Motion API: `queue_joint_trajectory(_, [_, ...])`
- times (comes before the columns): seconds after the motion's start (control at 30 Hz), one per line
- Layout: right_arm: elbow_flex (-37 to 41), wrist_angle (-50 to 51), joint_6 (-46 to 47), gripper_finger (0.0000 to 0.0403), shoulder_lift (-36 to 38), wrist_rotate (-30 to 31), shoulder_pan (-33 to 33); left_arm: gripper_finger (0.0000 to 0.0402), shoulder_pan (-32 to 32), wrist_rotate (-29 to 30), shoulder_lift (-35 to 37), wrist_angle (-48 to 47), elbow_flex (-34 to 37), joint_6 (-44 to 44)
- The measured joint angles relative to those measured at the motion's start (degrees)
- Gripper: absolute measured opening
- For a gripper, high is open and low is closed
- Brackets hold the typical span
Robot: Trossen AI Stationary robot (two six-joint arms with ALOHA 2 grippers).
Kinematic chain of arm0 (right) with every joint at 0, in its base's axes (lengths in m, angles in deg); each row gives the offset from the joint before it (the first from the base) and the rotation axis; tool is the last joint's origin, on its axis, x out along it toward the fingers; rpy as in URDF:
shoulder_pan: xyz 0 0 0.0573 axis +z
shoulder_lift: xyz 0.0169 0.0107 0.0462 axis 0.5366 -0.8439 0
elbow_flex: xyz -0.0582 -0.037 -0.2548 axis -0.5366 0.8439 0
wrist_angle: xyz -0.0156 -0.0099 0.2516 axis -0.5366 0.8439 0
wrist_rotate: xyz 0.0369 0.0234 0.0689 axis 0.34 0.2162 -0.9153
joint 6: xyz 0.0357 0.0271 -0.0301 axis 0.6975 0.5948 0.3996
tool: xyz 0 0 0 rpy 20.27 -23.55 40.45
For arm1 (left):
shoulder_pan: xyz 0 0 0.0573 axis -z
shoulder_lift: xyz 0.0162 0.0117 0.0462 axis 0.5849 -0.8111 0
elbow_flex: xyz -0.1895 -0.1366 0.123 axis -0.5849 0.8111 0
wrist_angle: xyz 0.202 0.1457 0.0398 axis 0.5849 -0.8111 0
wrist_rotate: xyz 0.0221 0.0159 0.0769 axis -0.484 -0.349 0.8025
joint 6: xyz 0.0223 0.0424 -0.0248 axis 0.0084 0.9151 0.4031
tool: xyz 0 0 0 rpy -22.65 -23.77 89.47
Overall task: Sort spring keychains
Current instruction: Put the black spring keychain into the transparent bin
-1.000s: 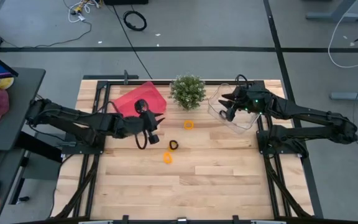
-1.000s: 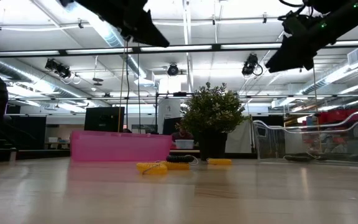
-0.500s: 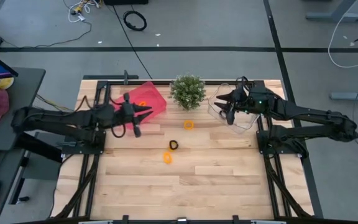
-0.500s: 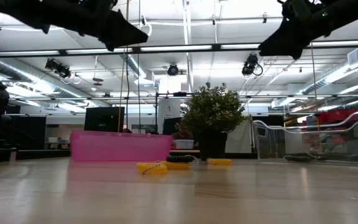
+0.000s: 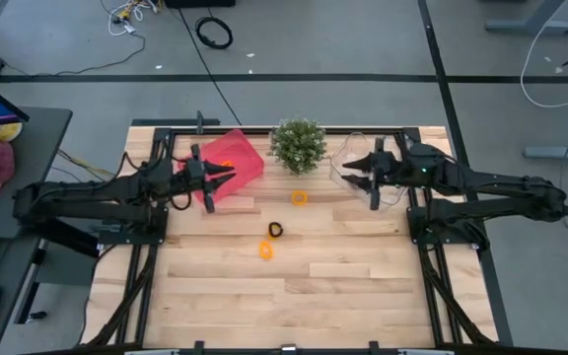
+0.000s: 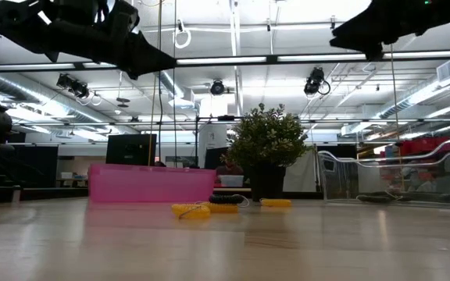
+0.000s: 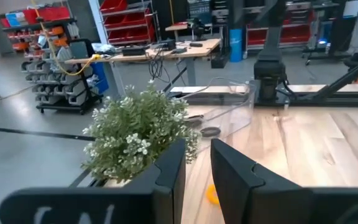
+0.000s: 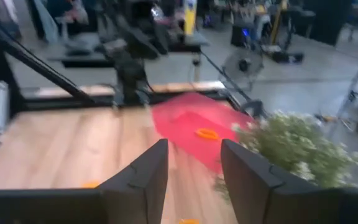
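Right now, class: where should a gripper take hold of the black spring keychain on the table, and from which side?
Probably from straight above. The black spring keychain lies flat on an orange one, an open ring, so one finger inside the loop and one outside could pinch its coiled rim. The side away from the nearest other orange keychain leaves most room.

Plant (image 5: 298,145) at table's (image 5: 343,286) back between two bins, four keychains (image 5: 273,230) just before it

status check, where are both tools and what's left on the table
Left tool over pink bin, open, empty. Right tool over clear bin, open, empty. Four keychains loose mid-table. Plant between bins.
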Motion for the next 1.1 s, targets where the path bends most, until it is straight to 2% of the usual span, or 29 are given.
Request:
queue_joint_trajectory(0.2, [10.62,-9.76,1.95,0.0153,10.44,-0.32,1.81,0.0080,-2.50,-3.99,2.19,-2.39,0.23,-1.35])
queue_joint_trajectory(0.4, [18.32,-15.24,3.04,0.0153,22.19,-5.54,4.01,0.0080,-2.13,-9.90,5.35,-5.63,0.23,-3.06])
queue_joint_trajectory(0.7, [28.93,-16.52,4.01,0.0153,38.39,-5.69,7.19,0.0080,0.07,-10.50,7.52,-10.87,0.23,-4.98])
queue_joint_trajectory(0.83, [33.10,-17.38,4.36,0.0153,42.37,-5.69,7.97,0.0080,0.69,-10.44,7.41,-10.85,0.23,-7.23])
queue_joint_trajectory(0.97, [35.66,-19.03,4.99,0.0153,42.33,-6.11,8.17,0.0080,2.11,-10.45,7.37,-10.86,0.23,-9.04])
queue_joint_trajectory(1.1, [35.67,-15.04,4.80,0.0153,42.34,-6.13,8.17,0.0080,4.11,-10.41,7.33,-10.90,0.23,-10.55])
